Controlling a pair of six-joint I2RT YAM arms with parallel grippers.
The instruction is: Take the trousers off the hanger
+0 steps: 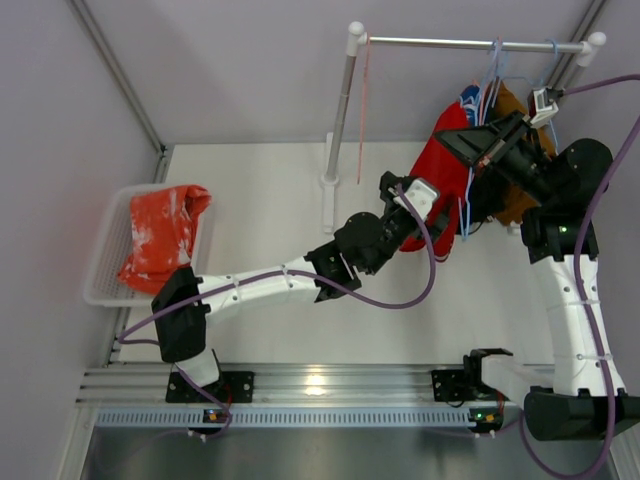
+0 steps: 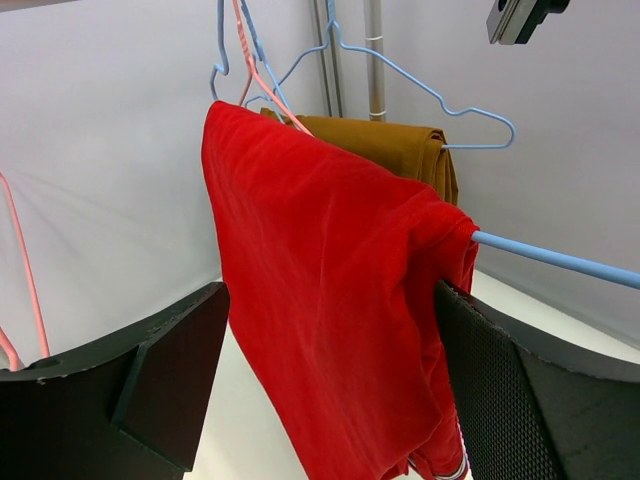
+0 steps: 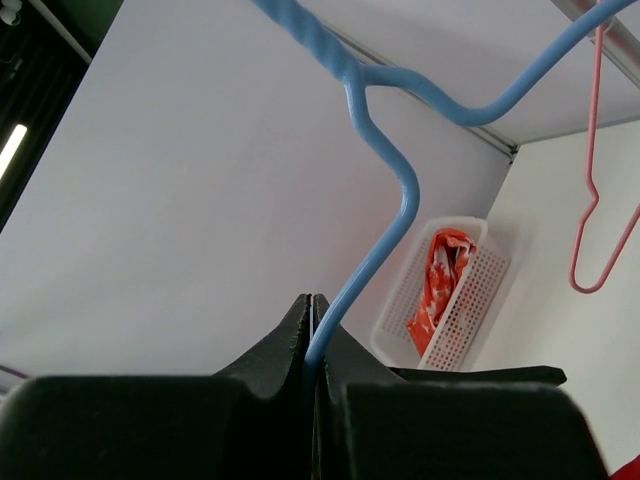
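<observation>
Red trousers [image 2: 330,300] hang folded over a blue hanger [image 2: 560,260] on the rail [image 1: 470,43]. My left gripper [image 2: 330,380] is open, with one finger on each side of the red cloth, and neither pad presses it. In the top view that left gripper [image 1: 428,212] sits at the lower edge of the red trousers [image 1: 452,165]. My right gripper [image 3: 312,310] is shut on the wire of the blue hanger [image 3: 385,230], just below its neck. Brown trousers [image 2: 390,145] hang on another blue hanger behind the red ones.
A white basket [image 1: 105,260] at the left holds orange-red speckled trousers [image 1: 160,235]. An empty pink hanger [image 1: 363,110] dangles from the rail near its white upright post [image 1: 338,120]. Grey walls close in at the back and on both sides.
</observation>
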